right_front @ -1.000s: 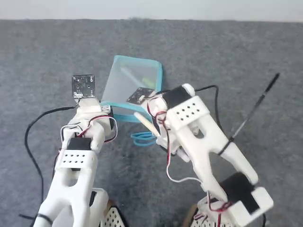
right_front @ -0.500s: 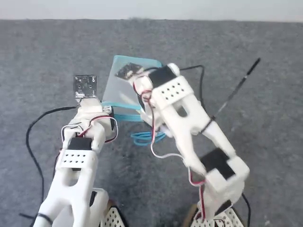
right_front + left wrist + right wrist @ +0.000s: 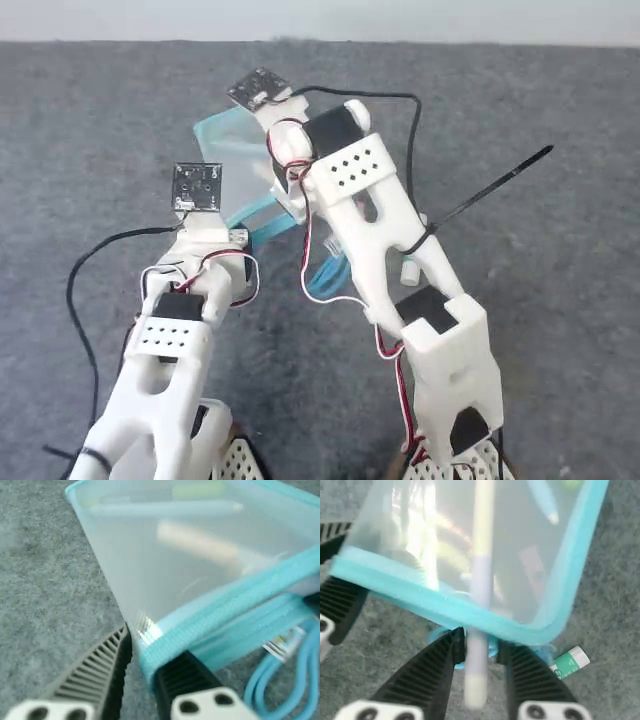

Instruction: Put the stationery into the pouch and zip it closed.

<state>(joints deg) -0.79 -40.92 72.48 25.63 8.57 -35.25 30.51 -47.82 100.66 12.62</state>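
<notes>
The left gripper (image 3: 145, 647) clamps the zip-edge corner of the translucent pouch (image 3: 165, 575). The right gripper (image 3: 479, 647) has opened around a pale pen (image 3: 476, 675) — its far end is inside the pouch mouth (that arm hides much of the pouch from above). Beside it on the grey carpet (image 3: 560, 90) lie a glue stick (image 3: 571, 662) and a blue cord (image 3: 280, 680).

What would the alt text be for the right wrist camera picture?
The right gripper has opened around a pale pen that reaches into a translucent, turquoise-trimmed pouch. A small green-and-white tube lies on grey carpet beside the pouch's corner.
</notes>
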